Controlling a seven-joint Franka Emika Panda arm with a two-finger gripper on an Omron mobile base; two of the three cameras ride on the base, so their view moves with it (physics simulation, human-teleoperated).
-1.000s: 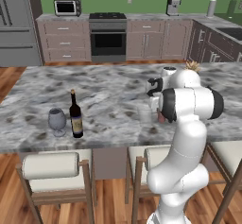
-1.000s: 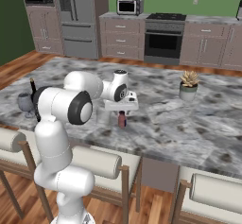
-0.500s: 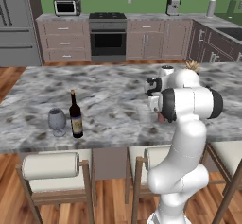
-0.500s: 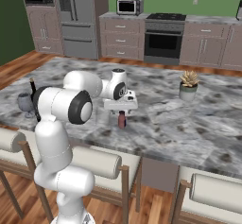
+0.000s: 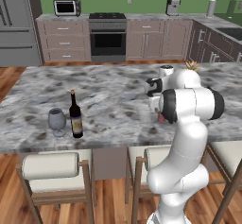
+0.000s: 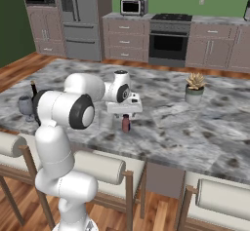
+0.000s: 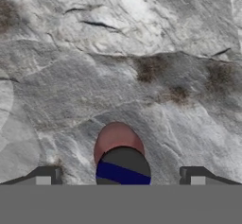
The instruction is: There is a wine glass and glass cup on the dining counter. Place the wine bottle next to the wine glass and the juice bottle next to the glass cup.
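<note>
The hand (image 7: 120,178) hangs open over the juice bottle (image 6: 126,124), fingers spread clear of its blue cap. It stands on the kitchen island (image 5: 108,90) beside the glass cup (image 5: 144,116). The wine bottle (image 5: 75,116), its label unreadable, stands beside the wine glass (image 5: 56,121).

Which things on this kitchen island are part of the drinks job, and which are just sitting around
Part of the job:
wine bottle
wine glass
juice bottle
glass cup
dining counter
gripper, open above the juice bottle

Just sitting around:
potted plant
stools
toaster oven
stove
</note>
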